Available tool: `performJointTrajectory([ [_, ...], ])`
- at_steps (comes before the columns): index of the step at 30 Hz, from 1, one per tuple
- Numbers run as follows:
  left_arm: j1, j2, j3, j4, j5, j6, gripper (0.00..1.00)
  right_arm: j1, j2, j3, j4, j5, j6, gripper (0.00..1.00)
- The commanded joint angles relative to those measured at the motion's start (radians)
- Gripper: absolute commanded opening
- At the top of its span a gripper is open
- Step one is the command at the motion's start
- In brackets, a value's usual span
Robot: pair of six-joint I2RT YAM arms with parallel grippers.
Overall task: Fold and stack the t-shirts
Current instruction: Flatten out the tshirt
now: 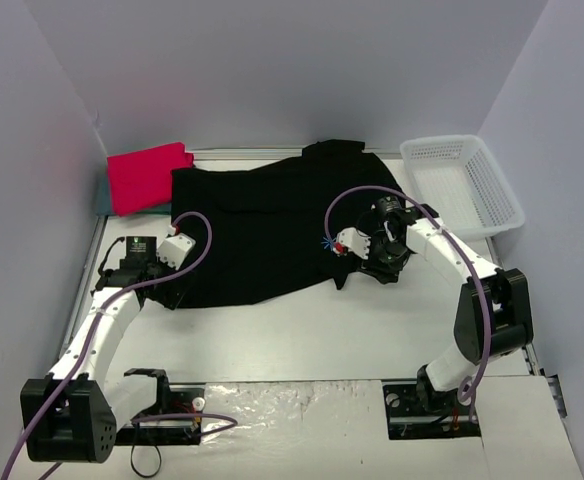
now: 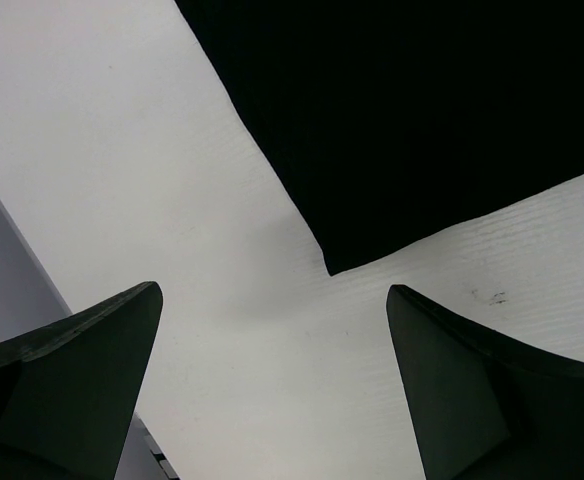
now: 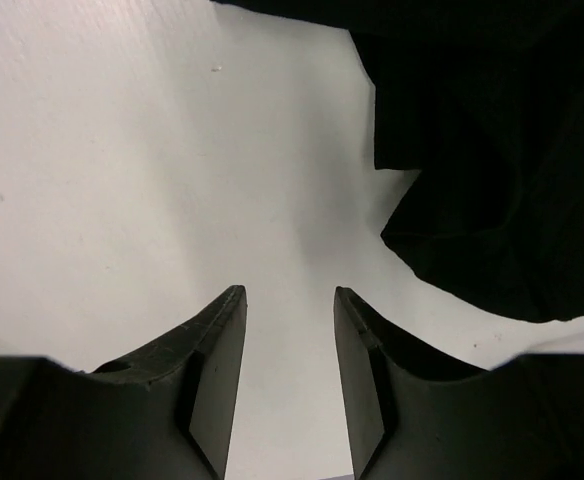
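Note:
A large black t-shirt (image 1: 262, 225) lies spread across the middle of the table. A folded red-pink t-shirt (image 1: 147, 175) sits at the back left, with a thin teal edge (image 1: 103, 198) showing beneath it. My left gripper (image 1: 165, 292) hovers at the black shirt's near-left corner (image 2: 334, 262), wide open (image 2: 274, 290) over bare table. My right gripper (image 1: 342, 276) is at the shirt's near-right edge (image 3: 472, 250). Its fingers stand partly apart (image 3: 290, 292) with only table between them, and the cloth lies just to their right.
A white mesh basket (image 1: 462, 185) stands at the back right. Grey walls close in the table on the left, back and right. The arm bases and their cables sit along the near edge (image 1: 292, 420).

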State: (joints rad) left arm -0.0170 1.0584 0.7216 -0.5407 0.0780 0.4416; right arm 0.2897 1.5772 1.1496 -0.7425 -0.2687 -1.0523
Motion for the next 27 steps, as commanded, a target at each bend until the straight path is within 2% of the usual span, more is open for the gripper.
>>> performJointTrajectory([
  [1,0.008,-0.02,0.006,0.01,-0.021,0.005,0.95,0.0,-0.007,-0.03,0.038,0.028,-0.092,0.39],
  [6,0.008,-0.021,-0.001,0.01,-0.03,0.005,0.95,-0.011,0.04,-0.044,0.086,-0.035,-0.155,0.42],
  [16,0.009,-0.014,-0.007,0.016,-0.041,0.003,0.95,-0.015,0.127,-0.007,0.12,-0.135,-0.161,0.43],
  [27,0.009,-0.006,-0.01,0.021,-0.043,0.003,0.95,-0.015,0.185,0.021,0.126,-0.145,-0.16,0.44],
])
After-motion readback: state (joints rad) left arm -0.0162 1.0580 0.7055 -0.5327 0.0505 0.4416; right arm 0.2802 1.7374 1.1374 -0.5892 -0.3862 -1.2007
